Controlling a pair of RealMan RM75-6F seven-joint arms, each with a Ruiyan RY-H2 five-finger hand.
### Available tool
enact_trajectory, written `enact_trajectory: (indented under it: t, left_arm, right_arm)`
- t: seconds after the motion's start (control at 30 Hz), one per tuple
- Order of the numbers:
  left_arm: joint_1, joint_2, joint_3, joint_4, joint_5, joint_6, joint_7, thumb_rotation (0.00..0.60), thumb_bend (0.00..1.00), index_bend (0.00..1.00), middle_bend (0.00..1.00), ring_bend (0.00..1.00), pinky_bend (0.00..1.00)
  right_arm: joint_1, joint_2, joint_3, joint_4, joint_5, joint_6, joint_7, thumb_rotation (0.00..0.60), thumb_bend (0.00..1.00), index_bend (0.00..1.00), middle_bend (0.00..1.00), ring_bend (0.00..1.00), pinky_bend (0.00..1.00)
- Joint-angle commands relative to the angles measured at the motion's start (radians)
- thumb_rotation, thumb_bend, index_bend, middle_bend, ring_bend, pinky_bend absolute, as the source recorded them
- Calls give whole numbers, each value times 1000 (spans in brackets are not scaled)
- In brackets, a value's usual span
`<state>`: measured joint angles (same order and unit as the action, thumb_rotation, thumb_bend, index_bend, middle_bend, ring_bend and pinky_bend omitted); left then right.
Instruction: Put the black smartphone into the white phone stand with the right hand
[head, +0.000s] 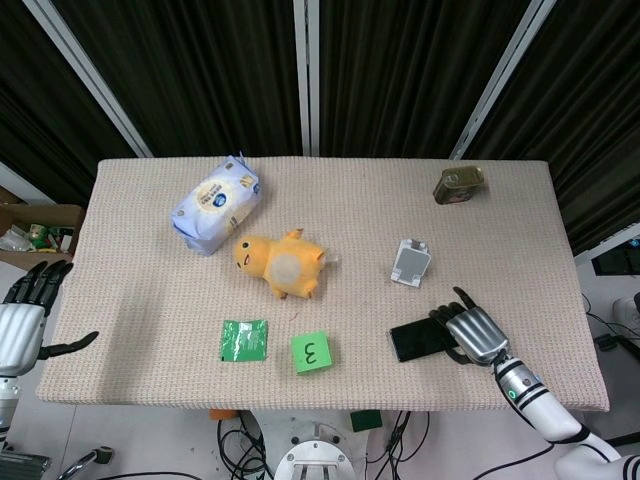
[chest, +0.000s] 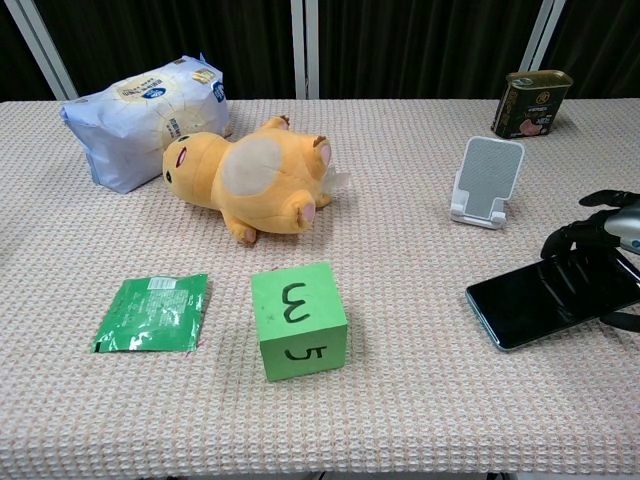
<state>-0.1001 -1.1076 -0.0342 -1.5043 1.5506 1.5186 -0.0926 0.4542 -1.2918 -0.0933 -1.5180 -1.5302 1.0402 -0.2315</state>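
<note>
The black smartphone (head: 416, 341) (chest: 548, 300) lies screen up near the table's front right, its right end slightly raised. My right hand (head: 472, 334) (chest: 602, 236) grips that end, fingers curled over the far edge and thumb under the near edge. The white phone stand (head: 411, 262) (chest: 487, 180) stands empty just beyond the phone, apart from it. My left hand (head: 25, 320) hangs off the table's left edge with fingers spread and nothing in it.
A yellow plush animal (head: 279, 265) (chest: 247, 178) and a blue wipes pack (head: 216, 203) (chest: 140, 106) lie mid-left. A green packet (chest: 150, 312) and a green cube marked 3 (chest: 300, 318) sit at the front. A tin can (head: 458, 184) (chest: 530, 103) stands at the back right.
</note>
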Motion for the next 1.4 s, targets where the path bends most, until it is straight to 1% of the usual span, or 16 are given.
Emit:
enact_trajectory:
  t: [0.03, 0.13, 0.2, 0.33, 0.43, 0.47, 0.6, 0.67, 0.77, 0.83, 0.9, 1.0, 1.17, 1.27, 1.33, 1.4]
  left_arm:
    - [0, 1, 1, -1, -3, -5, 0, 443, 0, 88, 77, 45, 177]
    - [-1, 1, 3, -2, -2, -8, 1, 445, 0, 88, 78, 45, 177]
    - [0, 2, 3, -3, 0, -3, 3, 446, 0, 88, 77, 45, 177]
    - [5, 5, 0, -3, -2, 7, 2, 444, 0, 88, 77, 45, 177]
    - [7, 6, -2, -3, -5, 9, -2, 445, 0, 89, 77, 45, 177]
    - [6, 6, -2, -3, -5, 9, -3, 443, 0, 88, 77, 45, 177]
    - [4, 2, 1, -4, 1, 5, 3, 444, 0, 88, 77, 45, 177]
    - [2, 2, 3, -7, 4, 2, 9, 447, 0, 88, 78, 45, 177]
    - [3, 5, 2, -14, 6, 6, 16, 444, 0, 88, 78, 45, 177]
    - [3, 6, 0, -16, 5, 9, 17, 442, 0, 88, 78, 45, 177]
    - [2, 6, -1, -18, 5, 8, 18, 444, 0, 88, 78, 45, 177]
    - [-2, 1, 1, -15, 5, -1, 20, 444, 0, 88, 78, 45, 177]
    - [-5, -4, 4, -11, 8, -7, 21, 442, 0, 88, 77, 45, 176]
    - [-2, -2, 2, -7, 4, -3, 17, 446, 0, 88, 77, 45, 177]
    - [-1, -1, 2, -5, -1, -4, 14, 444, 0, 88, 78, 45, 177]
    - [-1, -2, 2, -3, -2, -6, 11, 445, 0, 88, 78, 45, 177]
  right_arm:
    - [-1, 5, -2, 11, -36, 21, 54, 600, 627, 576, 490, 496, 151]
    - [-3, 12, -7, 21, -75, 49, 75, 600, 632, 577, 523, 517, 189]
    - [-8, 20, -9, 27, -119, 94, 79, 600, 633, 577, 537, 527, 221]
    - [-23, 46, 5, 37, -220, 228, 56, 600, 629, 576, 562, 545, 244]
    - [-22, 82, 29, 24, -278, 312, 36, 600, 629, 576, 571, 551, 248]
    - [-18, 101, 45, 15, -294, 337, 17, 600, 629, 576, 574, 551, 248]
    - [15, 166, 113, -3, -345, 381, -108, 600, 628, 576, 581, 551, 247]
    - [47, 207, 141, -12, -384, 371, -182, 600, 628, 576, 577, 551, 246]
    - [101, 269, 167, -19, -448, 327, -267, 600, 628, 574, 569, 551, 227]
    - [134, 301, 174, -18, -475, 283, -295, 600, 626, 569, 566, 551, 213]
    - [173, 338, 175, -19, -499, 215, -321, 600, 626, 560, 564, 551, 208]
    - [227, 371, 173, -10, -544, 141, -342, 600, 628, 546, 557, 551, 199]
    - [304, 378, 159, 44, -593, 19, -359, 600, 627, 529, 548, 551, 186]
    - [342, 370, 149, 75, -619, -28, -361, 600, 628, 516, 547, 551, 185]
    - [365, 366, 142, 96, -632, -56, -358, 600, 628, 493, 548, 551, 185]
    - [399, 366, 127, 122, -653, -106, -357, 600, 628, 456, 549, 551, 180]
